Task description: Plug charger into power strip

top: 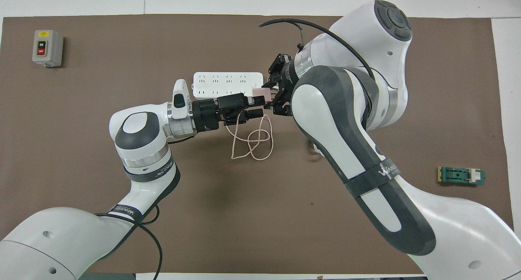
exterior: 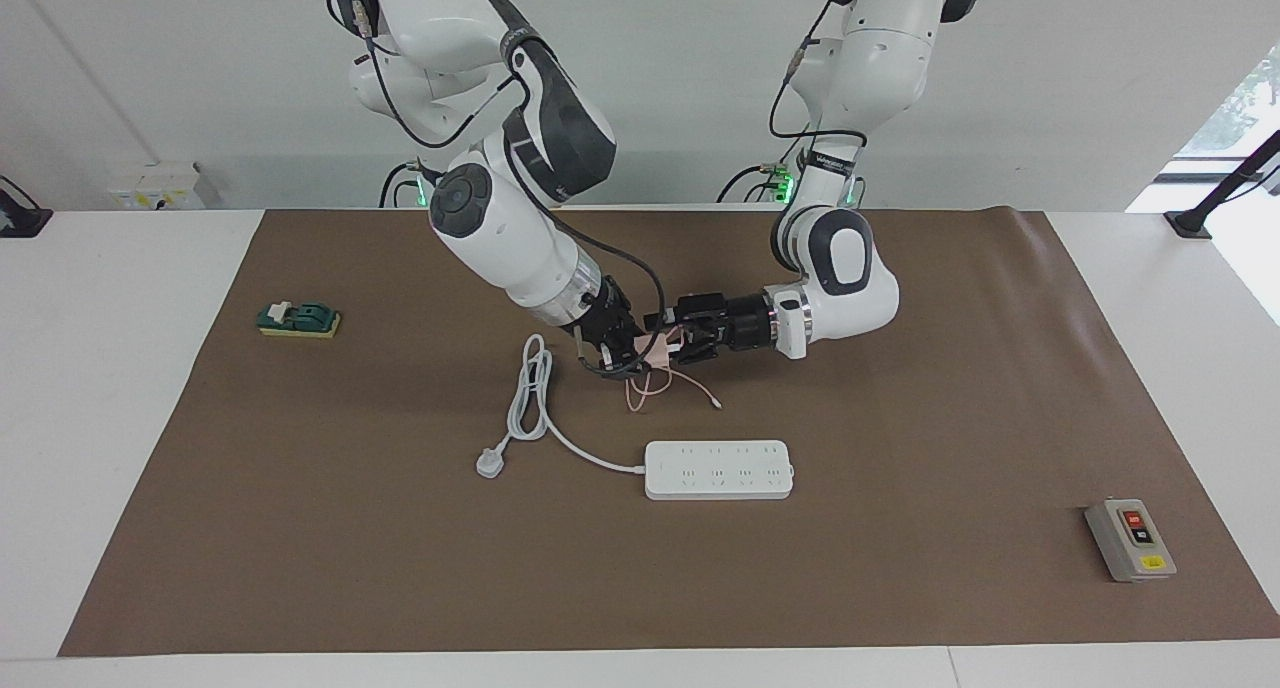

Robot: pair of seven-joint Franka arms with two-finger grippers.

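The pale pink charger (exterior: pixel 658 349) (top: pixel 260 93) hangs in the air over the mat, between the robots and the power strip. My right gripper (exterior: pixel 630 353) (top: pixel 272 97) is shut on it. Its thin pink cable (exterior: pixel 645 388) (top: pixel 252 143) droops in loops onto the mat. My left gripper (exterior: pixel 682 343) (top: pixel 255 108) is level with the charger and points at it, open, its fingertips just beside the cube. The white power strip (exterior: pixel 718 469) (top: pixel 228 81) lies flat, sockets up. Its thick cord runs to a white plug (exterior: pixel 490 462) toward the right arm's end.
A grey box with red and black buttons (exterior: pixel 1130 538) (top: pixel 47 48) stands at the left arm's end, farther from the robots than the strip. A green block on a yellow base (exterior: pixel 298 319) (top: pixel 461 176) sits near the right arm's end. A brown mat (exterior: pixel 900 418) covers the table.
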